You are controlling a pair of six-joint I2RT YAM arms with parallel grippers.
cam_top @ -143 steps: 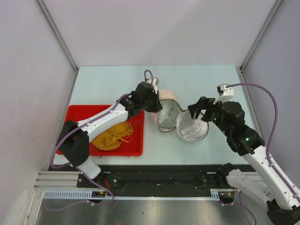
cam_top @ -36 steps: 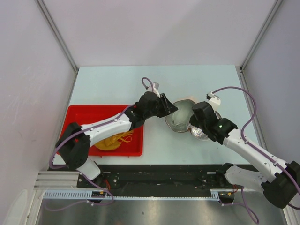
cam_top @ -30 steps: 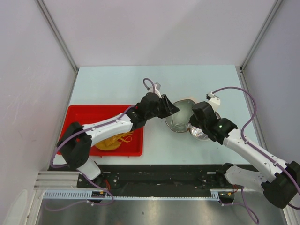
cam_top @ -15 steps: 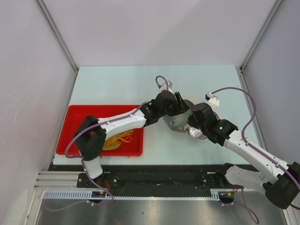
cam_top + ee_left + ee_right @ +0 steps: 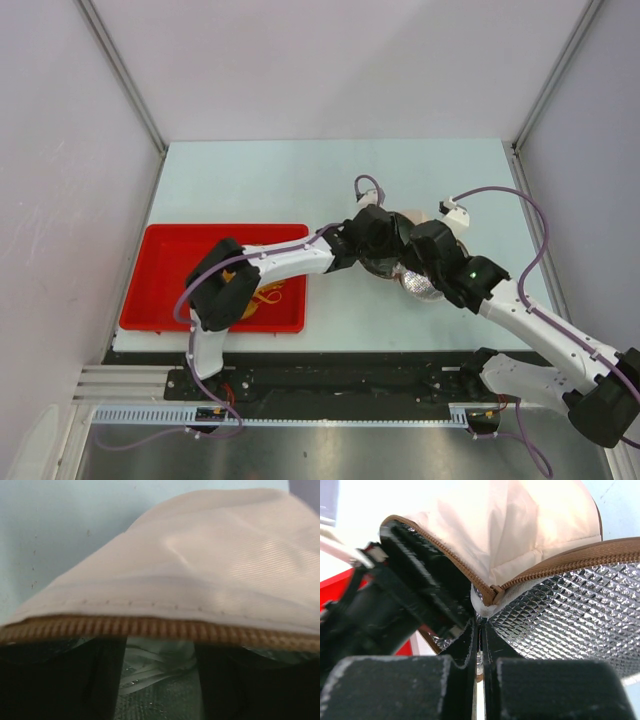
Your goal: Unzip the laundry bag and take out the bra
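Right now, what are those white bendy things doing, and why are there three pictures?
They are two robot arms bolted at the near edge of a table. One picture looks down from above. The other two come from little cameras on each arm's wrist, so everything there looks huge and close.

In the middle lies a laundry bag of cream cloth with a brown zipper, already unzipped, with shiny silver lining inside. The right claw is shut, pinching the bag near its zipper edge. The left claw has its fingers apart at the bag's opening, one finger dark on each side.

On the left sits a red tray. The yellow bra lies in it, mostly hidden behind the left arm.
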